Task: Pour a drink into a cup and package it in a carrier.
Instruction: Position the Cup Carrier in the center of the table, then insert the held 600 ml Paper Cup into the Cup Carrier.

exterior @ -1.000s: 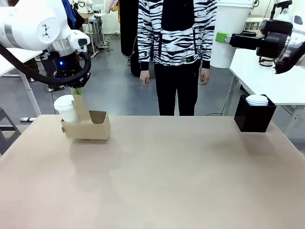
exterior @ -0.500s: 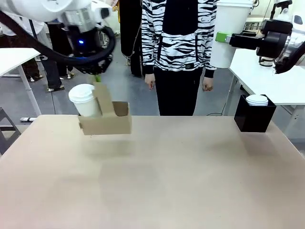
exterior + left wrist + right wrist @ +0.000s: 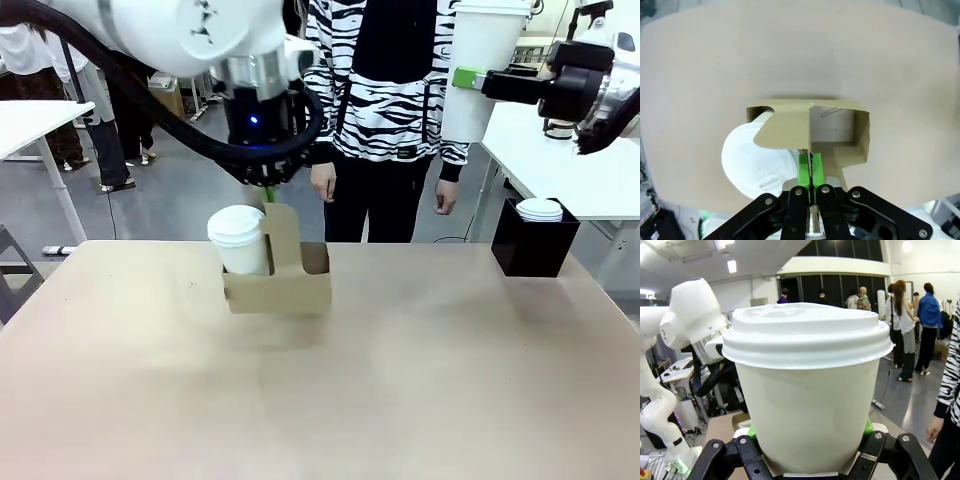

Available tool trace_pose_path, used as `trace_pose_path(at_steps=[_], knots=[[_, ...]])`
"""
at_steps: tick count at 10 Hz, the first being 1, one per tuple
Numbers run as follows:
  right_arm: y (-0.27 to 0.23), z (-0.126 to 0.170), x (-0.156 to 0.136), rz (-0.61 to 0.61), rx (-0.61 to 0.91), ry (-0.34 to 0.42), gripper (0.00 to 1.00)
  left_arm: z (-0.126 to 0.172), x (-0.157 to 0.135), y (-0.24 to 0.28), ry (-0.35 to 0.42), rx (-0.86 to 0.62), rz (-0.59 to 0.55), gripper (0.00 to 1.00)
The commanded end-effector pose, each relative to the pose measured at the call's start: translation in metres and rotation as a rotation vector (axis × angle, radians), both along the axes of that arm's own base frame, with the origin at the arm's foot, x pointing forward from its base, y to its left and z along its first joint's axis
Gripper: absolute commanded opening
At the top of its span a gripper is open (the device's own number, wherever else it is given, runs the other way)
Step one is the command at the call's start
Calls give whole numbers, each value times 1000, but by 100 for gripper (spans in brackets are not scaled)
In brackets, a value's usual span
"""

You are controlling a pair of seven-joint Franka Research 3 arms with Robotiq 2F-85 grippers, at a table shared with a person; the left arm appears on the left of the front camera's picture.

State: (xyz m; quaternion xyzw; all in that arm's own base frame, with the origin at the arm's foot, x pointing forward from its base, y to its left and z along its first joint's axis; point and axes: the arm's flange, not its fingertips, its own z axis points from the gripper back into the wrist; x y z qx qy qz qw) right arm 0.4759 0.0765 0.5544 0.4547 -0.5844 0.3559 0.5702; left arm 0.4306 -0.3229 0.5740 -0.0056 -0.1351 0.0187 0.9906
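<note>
The brown cardboard carrier (image 3: 280,290) hangs just above the table near the far middle. My left gripper (image 3: 268,192) is shut on its upright handle panel. One slot holds a white cup (image 3: 240,240) with a lid, and the other slot is empty. In the left wrist view the green pads (image 3: 804,167) of the left gripper (image 3: 810,162) pinch the panel of the carrier (image 3: 790,130), with the cup (image 3: 752,160) to its left. My right gripper (image 3: 480,75) is high at the right, shut on a second lidded white cup (image 3: 485,50). That cup (image 3: 807,390) sits between the right gripper's (image 3: 810,440) fingers. The drink is hidden.
A black box (image 3: 535,250) holding a stack of white lids stands at the table's far right. A person in a black-and-white striped top (image 3: 385,80) stands at the far edge, hands down. A white table (image 3: 570,170) lies behind on the right.
My left arm has carried the carrier and its cup from the far left of the table rightward to near the middle. The right arm has not moved.
</note>
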Motion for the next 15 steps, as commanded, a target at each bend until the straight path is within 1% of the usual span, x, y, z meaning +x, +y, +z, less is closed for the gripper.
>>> trace_pose_path(at_steps=[1, 3, 5, 7, 8, 9, 14, 15], knots=[[2, 3, -1, 1, 2, -4, 80, -13, 15, -23, 28, 20, 18, 2], [2, 3, -1, 1, 2, -4, 80, -39, 17, -49, 63, 47, 22, 2], [2, 3, -1, 1, 2, -4, 80, -55, 17, -62, 72, 30, 33, 2], [2, 3, -1, 1, 2, -4, 80, -67, 17, -67, 106, 39, 52, 2], [2, 3, -1, 1, 2, -4, 80, -70, 15, -67, 128, 51, 66, 2], [2, 3, -1, 1, 2, -4, 80, -71, 14, -67, 106, 24, 13, 2], [2, 3, -1, 1, 2, -4, 80, -71, 14, -67, 106, 24, 13, 2], [2, 3, -1, 1, 2, -4, 80, -72, 13, -70, 112, 26, 19, 12]])
